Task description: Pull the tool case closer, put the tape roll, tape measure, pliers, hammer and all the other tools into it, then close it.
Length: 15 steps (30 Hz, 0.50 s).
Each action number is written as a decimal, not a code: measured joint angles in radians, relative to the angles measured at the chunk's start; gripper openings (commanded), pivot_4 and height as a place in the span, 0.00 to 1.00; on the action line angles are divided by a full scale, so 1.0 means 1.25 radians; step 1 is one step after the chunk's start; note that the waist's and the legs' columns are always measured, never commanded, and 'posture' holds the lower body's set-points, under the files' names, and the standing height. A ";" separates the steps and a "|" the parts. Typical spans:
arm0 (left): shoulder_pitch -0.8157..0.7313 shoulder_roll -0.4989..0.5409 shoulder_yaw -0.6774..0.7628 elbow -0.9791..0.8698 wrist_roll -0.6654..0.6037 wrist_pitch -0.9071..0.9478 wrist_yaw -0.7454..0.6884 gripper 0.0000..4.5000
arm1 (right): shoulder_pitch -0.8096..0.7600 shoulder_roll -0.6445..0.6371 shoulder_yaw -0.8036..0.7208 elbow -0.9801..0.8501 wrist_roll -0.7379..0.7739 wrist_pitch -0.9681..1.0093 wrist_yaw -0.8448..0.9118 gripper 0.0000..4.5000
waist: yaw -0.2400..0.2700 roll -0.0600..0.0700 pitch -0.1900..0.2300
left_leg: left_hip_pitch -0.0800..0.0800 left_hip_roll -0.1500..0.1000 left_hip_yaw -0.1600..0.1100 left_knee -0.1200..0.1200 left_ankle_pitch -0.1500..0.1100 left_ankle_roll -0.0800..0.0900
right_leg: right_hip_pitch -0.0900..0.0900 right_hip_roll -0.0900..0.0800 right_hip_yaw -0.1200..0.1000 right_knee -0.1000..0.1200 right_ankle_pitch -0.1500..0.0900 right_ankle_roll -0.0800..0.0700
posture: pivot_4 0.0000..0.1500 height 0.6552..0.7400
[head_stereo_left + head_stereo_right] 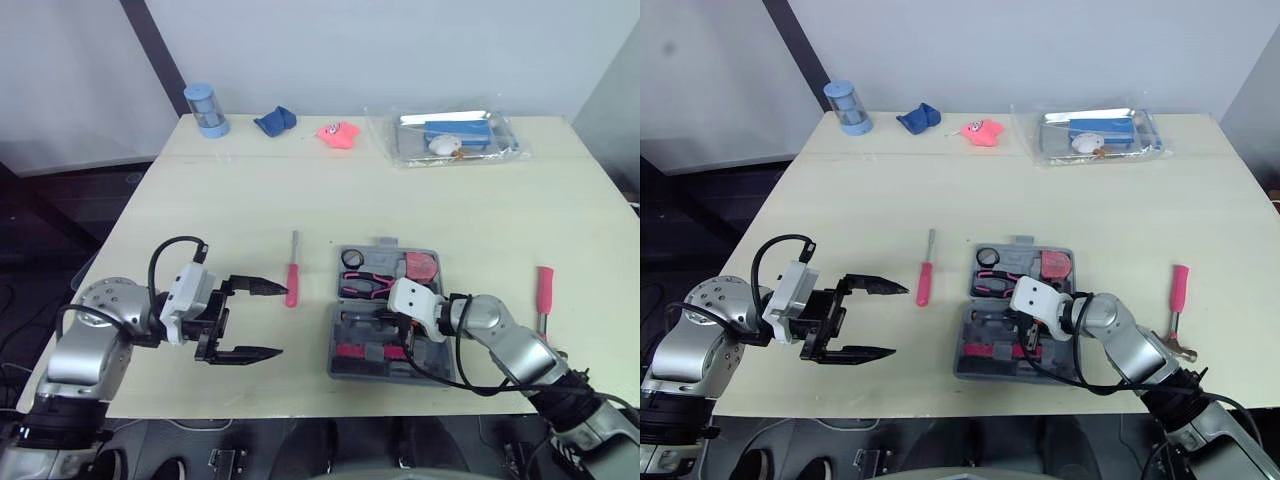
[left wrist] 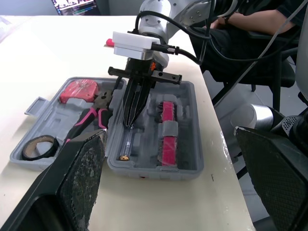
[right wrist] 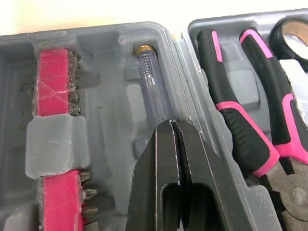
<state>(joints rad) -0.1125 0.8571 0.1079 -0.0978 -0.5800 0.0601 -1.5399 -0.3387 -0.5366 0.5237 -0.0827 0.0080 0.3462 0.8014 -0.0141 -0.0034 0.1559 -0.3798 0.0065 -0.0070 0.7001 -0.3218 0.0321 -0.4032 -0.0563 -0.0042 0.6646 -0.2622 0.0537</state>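
Observation:
The grey tool case point(image 1: 436, 372) lies open near the table's front edge. Its far half holds the tape roll point(image 1: 353, 259), pink-handled pliers point(image 1: 368, 287) and the red tape measure point(image 1: 422, 267). In the near half lie a pink bit holder point(image 3: 54, 82) and a clear-handled screwdriver point(image 3: 153, 86). My right gripper point(image 3: 169, 127) is shut, its tips resting on that screwdriver's handle. My left gripper point(image 1: 280, 320) hangs open just left of a pink screwdriver point(image 1: 293, 272) on the table. A pink-handled hammer point(image 1: 544, 295) lies to the right of the case.
At the table's far edge stand a blue cylinder point(image 1: 206, 110), a blue cloth point(image 1: 275, 121), a pink toy point(image 1: 338, 134) and a clear bag of items point(image 1: 455, 138). A seated person point(image 2: 250, 29) shows beyond the table in the left wrist view.

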 measured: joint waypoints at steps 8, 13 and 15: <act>0.005 0.000 0.001 0.000 -0.001 0.004 0.004 1.00 | 0.008 0.019 -0.006 0.049 -0.038 -0.072 -0.003 0.01 | 0.001 -0.005 -0.005 | 0.014 0.001 -0.001 -0.001 -0.001 0.002 | 0.014 0.000 0.000 -0.001 0.000 0.000 | 1.00 1.00; 0.014 -0.017 0.001 -0.008 -0.001 0.019 0.038 1.00 | 0.056 0.038 -0.072 0.040 -0.004 -0.112 -0.014 0.01 | 0.003 -0.004 -0.004 | 0.012 0.000 -0.001 -0.001 -0.001 0.001 | 0.012 0.000 0.000 -0.001 0.000 0.000 | 1.00 1.00; 0.028 -0.023 0.007 -0.016 -0.003 0.029 0.063 1.00 | 0.089 0.035 -0.122 0.012 0.033 -0.122 -0.011 0.01 | 0.002 -0.004 -0.003 | 0.007 0.000 0.000 -0.001 -0.001 0.001 | 0.007 -0.001 0.000 -0.001 0.000 0.000 | 1.00 1.00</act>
<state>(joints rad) -0.0776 0.8290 0.1169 -0.1184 -0.5838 0.0967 -1.4610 -0.2278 -0.4926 0.3708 -0.0675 0.0489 0.1941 0.7879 -0.0115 -0.0085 0.1520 -0.3713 0.0069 -0.0076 0.6993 -0.3228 0.0337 -0.3942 -0.0574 -0.0036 0.6636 -0.2623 0.0535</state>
